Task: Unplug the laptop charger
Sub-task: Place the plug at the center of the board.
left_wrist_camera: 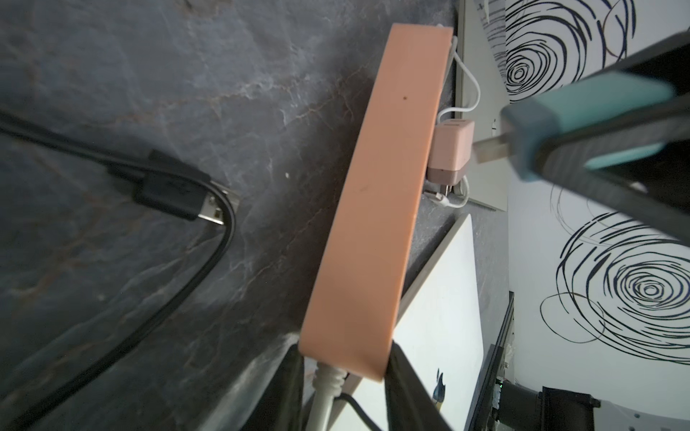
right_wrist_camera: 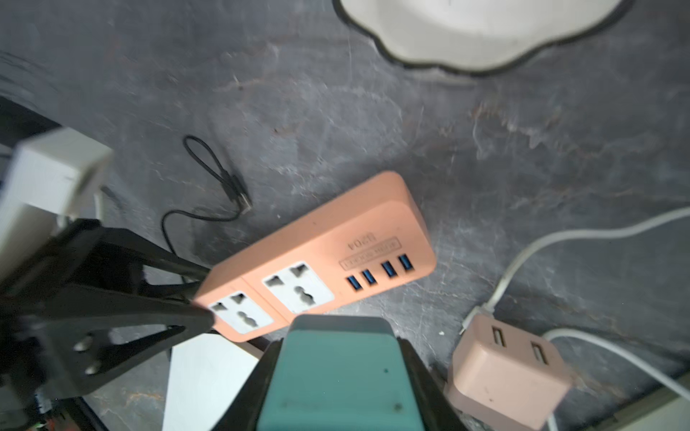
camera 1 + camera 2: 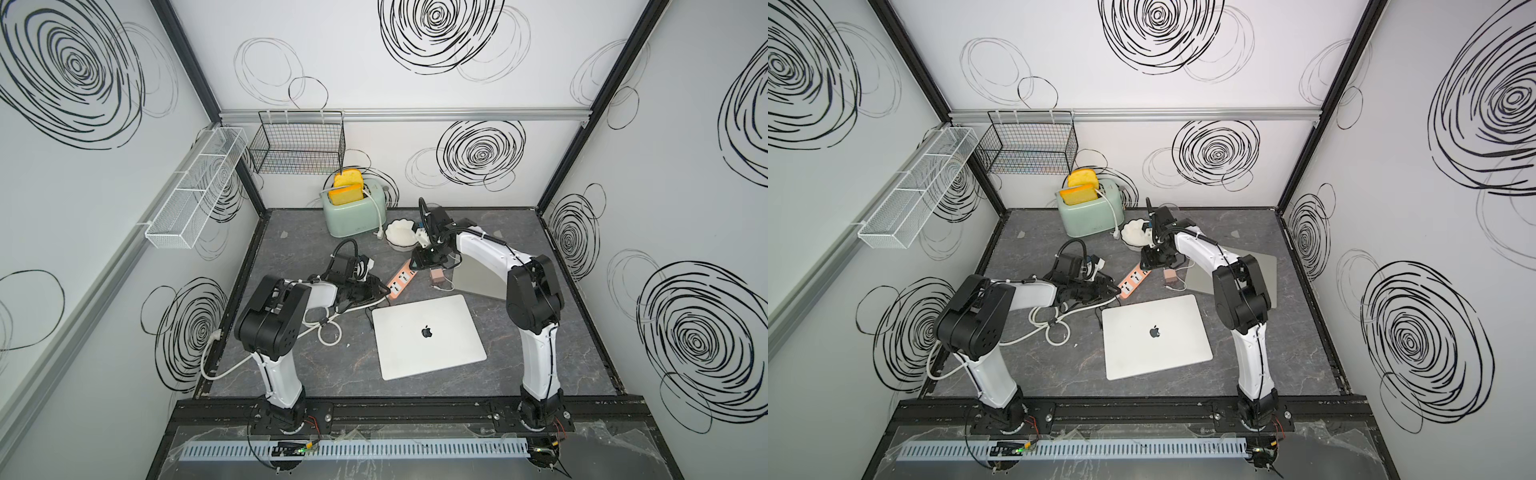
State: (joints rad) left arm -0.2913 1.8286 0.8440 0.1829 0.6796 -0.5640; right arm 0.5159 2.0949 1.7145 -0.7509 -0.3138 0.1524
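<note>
Teal charger (image 2: pixel 336 377) clamped in right gripper (image 2: pixel 339 341), one o'clock of power strip (image 3: pixel 401 280); left gripper (image 1: pixel 347 358) clamps its seven-o'clock end.

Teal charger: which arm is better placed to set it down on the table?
Right. The right gripper is shut on the teal charger, already out of the power strip; the left gripper clamps the strip's end.

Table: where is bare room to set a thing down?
Free: the band between the laptop and the front rail; the back left corner beside the toaster. Crowded: around the power strip, pink adapter, bowl and white cable.
</note>
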